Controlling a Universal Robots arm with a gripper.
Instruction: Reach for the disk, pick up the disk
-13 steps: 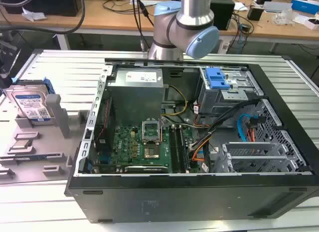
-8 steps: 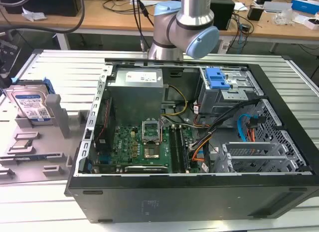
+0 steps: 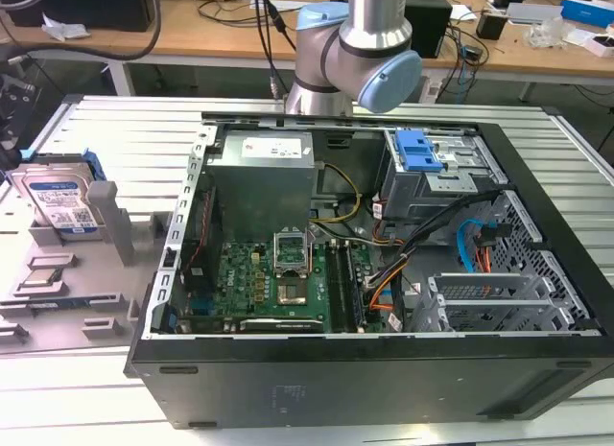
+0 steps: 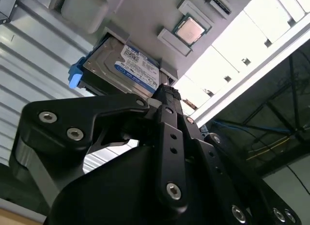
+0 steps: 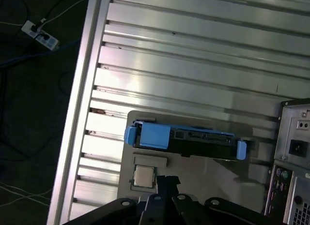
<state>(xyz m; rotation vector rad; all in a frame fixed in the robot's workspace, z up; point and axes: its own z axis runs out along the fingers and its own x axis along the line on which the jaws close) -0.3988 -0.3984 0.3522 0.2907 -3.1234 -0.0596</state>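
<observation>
The gripper [image 4: 167, 92] [image 5: 168, 180] has its jaws together and holds nothing. In both wrist views it hangs above the grey holder [image 5: 203, 169], near the disk [image 4: 126, 65] [image 5: 186, 138] but not touching it. The disk stands on edge in a slot of that holder, blue frame around it, label facing outward. A small square chip [image 4: 190, 30] [image 5: 143, 175] lies in a recess just beside it. In the exterior view the disk [image 3: 65, 204] is at the exterior view's left, well apart from the open computer case [image 3: 384, 388] on the slatted metal desk [image 3: 125, 120].
</observation>
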